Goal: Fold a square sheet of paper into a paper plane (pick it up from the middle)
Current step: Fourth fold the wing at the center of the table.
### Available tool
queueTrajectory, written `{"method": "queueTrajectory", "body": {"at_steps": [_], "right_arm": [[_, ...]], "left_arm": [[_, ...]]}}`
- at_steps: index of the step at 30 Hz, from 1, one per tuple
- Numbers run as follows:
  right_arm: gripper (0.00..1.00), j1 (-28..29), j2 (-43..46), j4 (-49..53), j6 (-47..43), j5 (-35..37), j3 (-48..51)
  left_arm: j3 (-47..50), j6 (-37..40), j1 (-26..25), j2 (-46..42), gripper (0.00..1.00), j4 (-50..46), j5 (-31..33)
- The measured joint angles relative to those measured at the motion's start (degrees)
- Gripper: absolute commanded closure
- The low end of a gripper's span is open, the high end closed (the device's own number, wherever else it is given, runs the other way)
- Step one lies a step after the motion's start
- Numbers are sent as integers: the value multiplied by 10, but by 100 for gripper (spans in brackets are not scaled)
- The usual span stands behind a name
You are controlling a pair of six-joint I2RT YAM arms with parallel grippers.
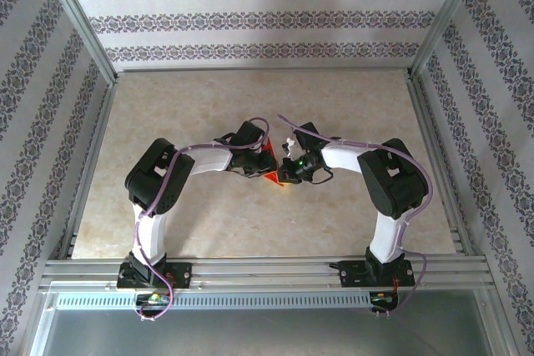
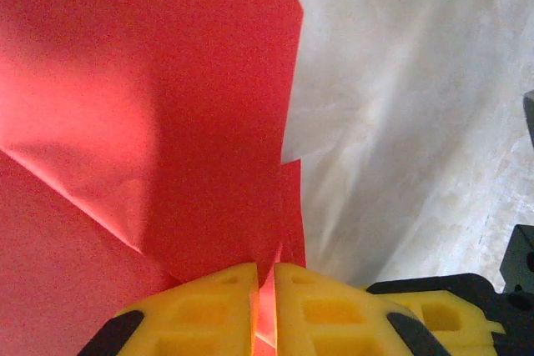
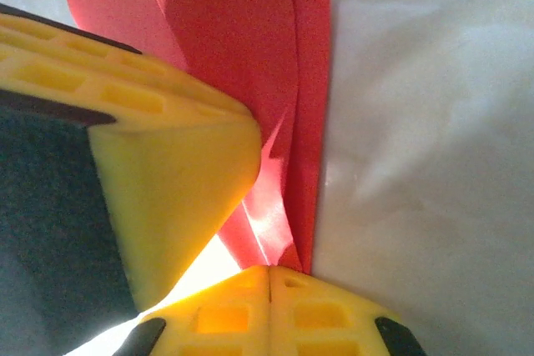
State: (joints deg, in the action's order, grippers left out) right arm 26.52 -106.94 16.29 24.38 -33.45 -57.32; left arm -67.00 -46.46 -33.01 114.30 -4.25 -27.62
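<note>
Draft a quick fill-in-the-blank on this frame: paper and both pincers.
1. The folded paper is bright ___.
2. The left pincer is clamped on the ___.
3. The right pincer stands ___ (open or shut).
4. The fingers of both are ___ in colour.

Missing words: red; paper; shut; yellow.

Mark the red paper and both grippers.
red paper (image 2: 150, 81), left wrist view, flat upper face.
left gripper (image 2: 265, 281), left wrist view, between its fingers.
right gripper (image 3: 269, 277), right wrist view, between its fingers.
</note>
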Motion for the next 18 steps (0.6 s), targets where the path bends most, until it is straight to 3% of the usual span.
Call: {"method": "queueTrajectory", "body": {"at_steps": [18], "right_arm": [[98, 0, -5, 22, -38, 11, -13]], "left_arm": [[-37, 43, 81, 45, 83, 5, -111]]}}
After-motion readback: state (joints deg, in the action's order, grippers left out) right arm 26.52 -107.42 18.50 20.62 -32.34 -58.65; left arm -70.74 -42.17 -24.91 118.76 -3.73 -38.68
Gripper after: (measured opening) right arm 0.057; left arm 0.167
